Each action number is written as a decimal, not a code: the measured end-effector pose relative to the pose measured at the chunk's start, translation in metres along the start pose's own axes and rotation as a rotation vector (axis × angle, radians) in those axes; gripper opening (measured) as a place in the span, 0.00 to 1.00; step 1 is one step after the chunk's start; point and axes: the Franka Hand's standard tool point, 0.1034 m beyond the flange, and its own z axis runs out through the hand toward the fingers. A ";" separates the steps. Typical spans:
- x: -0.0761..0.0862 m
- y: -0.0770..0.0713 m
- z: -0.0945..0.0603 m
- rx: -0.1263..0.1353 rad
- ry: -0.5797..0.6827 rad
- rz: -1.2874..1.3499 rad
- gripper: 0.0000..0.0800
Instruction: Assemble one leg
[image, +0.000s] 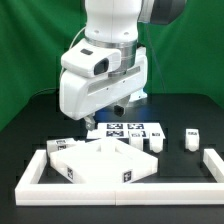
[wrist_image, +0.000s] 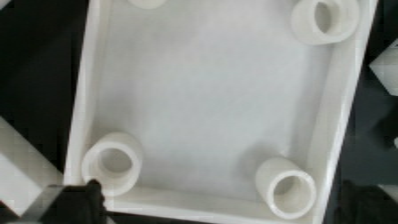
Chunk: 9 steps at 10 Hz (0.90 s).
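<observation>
The large white tabletop panel (image: 100, 160) lies flat at the table's front centre. It fills the wrist view (wrist_image: 214, 90), showing round sockets (wrist_image: 116, 158) in its corners. Small white tagged legs stand at the exterior view's right (image: 160, 138) (image: 190, 138), and one lies at its left (image: 60, 148). My gripper (image: 117, 106) hangs over the panel's far edge, both fingers showing below the hand. In the wrist view both dark fingers show, each beside a corner of the panel. The jaws stand open. No leg is in them.
The marker board (image: 125, 129) lies just behind the panel. A low white fence (image: 30, 175) runs along the front and both sides of the work area (image: 213, 165). The table is black, with a green backdrop behind.
</observation>
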 end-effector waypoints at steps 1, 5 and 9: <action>-0.008 0.010 0.012 -0.006 0.001 0.017 0.81; -0.022 0.034 0.032 -0.044 0.022 0.044 0.81; -0.023 0.034 0.037 -0.040 0.020 0.041 0.81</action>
